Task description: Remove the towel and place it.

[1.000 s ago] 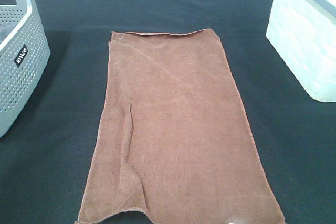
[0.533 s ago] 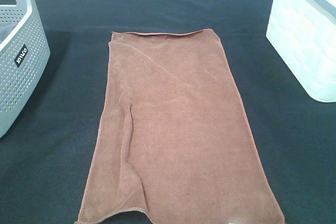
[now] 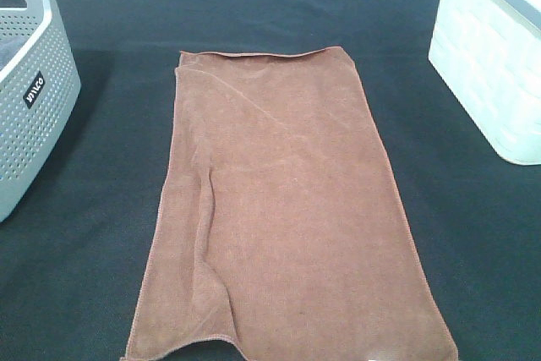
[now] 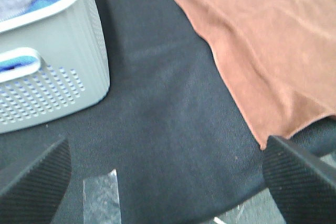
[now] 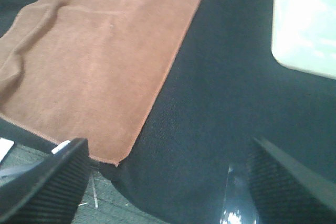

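Towel (image 3: 283, 209) flat on black cloth (image 3: 473, 234)

Only one readable label: small black tag (image 3: 33, 89) with white lettering, apparently "VIVCO", on the side wall of the grey perforated basket (image 3: 38, 137).

I seem to work at a staged laundry bench: a black table cloth (image 3: 254, 6) flanked by a grey perforated basket (image 3: 30, 99) and a white bin (image 3: 490, 65).
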Controlling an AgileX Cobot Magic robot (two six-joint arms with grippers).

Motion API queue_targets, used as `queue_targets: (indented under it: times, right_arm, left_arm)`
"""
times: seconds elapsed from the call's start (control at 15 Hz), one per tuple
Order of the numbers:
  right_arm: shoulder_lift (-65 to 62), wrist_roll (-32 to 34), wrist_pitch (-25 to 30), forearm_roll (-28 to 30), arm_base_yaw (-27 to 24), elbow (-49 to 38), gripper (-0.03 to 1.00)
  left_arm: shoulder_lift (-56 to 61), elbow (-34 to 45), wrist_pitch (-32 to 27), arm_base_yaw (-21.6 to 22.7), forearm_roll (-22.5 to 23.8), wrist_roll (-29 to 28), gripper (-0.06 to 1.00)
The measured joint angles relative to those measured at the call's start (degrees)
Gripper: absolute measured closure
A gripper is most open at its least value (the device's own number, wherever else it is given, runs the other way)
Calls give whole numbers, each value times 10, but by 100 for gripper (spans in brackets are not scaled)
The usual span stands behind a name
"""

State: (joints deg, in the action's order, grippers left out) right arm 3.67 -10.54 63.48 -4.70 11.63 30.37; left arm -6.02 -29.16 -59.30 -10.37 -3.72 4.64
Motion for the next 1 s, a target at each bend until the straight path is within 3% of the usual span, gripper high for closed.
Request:
queue_targets:
  times: [0.2, 1.0]
  right_arm:
    - [0, -39, -21, -25, 0, -13, 22]
    - [-39, -18, -26, 1, 0, -15, 22]
  left_arm:
    - [53, 0, 0, 0, 1, -13, 2]
    - [63, 6, -3, 0, 1, -13, 4]
